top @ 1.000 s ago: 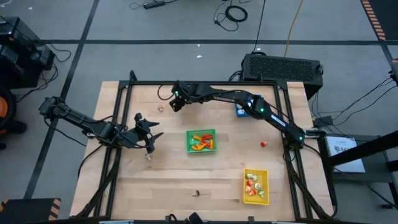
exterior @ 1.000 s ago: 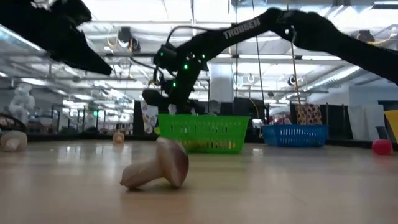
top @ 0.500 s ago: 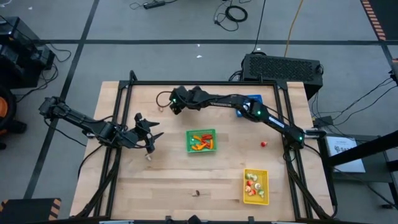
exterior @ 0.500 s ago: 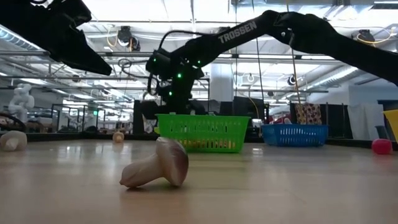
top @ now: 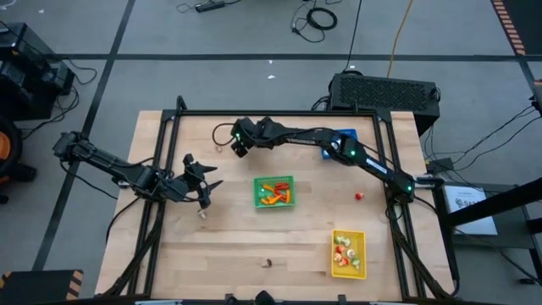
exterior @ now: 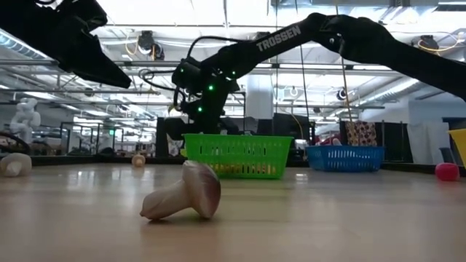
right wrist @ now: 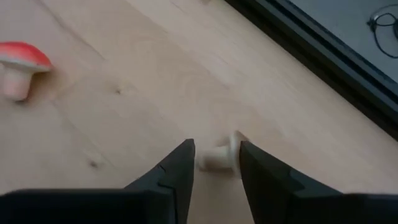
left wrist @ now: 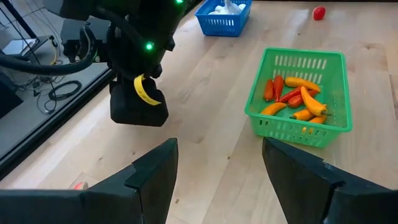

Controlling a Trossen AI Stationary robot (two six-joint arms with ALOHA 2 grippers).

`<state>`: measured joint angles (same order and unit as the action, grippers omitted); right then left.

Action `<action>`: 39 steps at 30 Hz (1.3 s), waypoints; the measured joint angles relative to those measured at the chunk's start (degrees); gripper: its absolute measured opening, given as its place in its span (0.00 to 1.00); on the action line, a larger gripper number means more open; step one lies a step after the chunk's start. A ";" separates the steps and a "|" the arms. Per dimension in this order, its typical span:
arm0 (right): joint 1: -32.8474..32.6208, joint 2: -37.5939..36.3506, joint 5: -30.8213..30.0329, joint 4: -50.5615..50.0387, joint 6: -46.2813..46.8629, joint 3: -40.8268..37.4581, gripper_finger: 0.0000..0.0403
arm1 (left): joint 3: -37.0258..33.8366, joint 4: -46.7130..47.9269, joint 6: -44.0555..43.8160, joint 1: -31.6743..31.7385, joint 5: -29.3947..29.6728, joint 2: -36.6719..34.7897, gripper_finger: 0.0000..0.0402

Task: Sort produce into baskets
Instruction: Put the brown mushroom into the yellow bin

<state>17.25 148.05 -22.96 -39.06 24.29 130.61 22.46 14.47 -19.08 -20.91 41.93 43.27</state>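
My right gripper [right wrist: 215, 163] reaches to the table's far left, pointing steeply down, open. Its two fingers stand on either side of a small pale mushroom [right wrist: 217, 157] that lies on the wood. In the high view my right gripper [top: 235, 149] hides that mushroom. A red-capped mushroom [right wrist: 18, 67] lies nearby. My left gripper [left wrist: 217, 180] hovers open over the table's left part, holding nothing. The green basket [top: 274, 191] holds orange and red pieces. The yellow basket [top: 348, 252] holds mixed pieces, and the blue basket [left wrist: 224, 15] holds white ones. My right gripper comes at the pale mushroom from above at a slant, one finger by the stem end [right wrist: 205, 162] and one by the cap [right wrist: 235, 146]. The mushroom lies on its side on the table. I cannot tell whether the fingers touch it.
A brown-capped mushroom [exterior: 182, 196] lies near the table's front edge. Another pale one [top: 201, 214] lies just in front of my left gripper. A red piece [top: 359, 196] sits to the right of the green basket. A black frame rail [right wrist: 323, 56] runs along the table's far side.
My right gripper has sunk slightly, rolling a bit at the wrist. My left arm has kept still.
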 joint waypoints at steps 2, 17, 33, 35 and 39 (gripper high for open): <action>0.04 0.00 0.30 -0.23 0.02 0.00 0.28 | 0.02 -0.01 -0.03 0.00 -0.02 -0.01 0.60; -0.13 -3.41 1.06 -1.49 -4.55 0.00 0.30 | -0.01 0.35 1.43 0.00 -0.17 -0.02 0.60; -2.58 -5.55 9.34 -7.52 -1.18 0.04 0.56 | 0.02 1.14 0.30 0.00 -1.46 -0.24 0.60; -3.46 -5.53 8.74 -7.75 -0.69 0.04 0.55 | 0.02 1.19 0.30 0.00 -1.45 -0.24 0.60; -3.24 -5.53 9.07 -4.64 1.08 0.04 0.53 | 0.02 1.42 0.29 0.00 -1.45 -0.24 0.60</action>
<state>14.01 142.52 -13.89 -43.70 25.38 130.65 22.48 15.89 -18.79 -20.91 40.48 43.03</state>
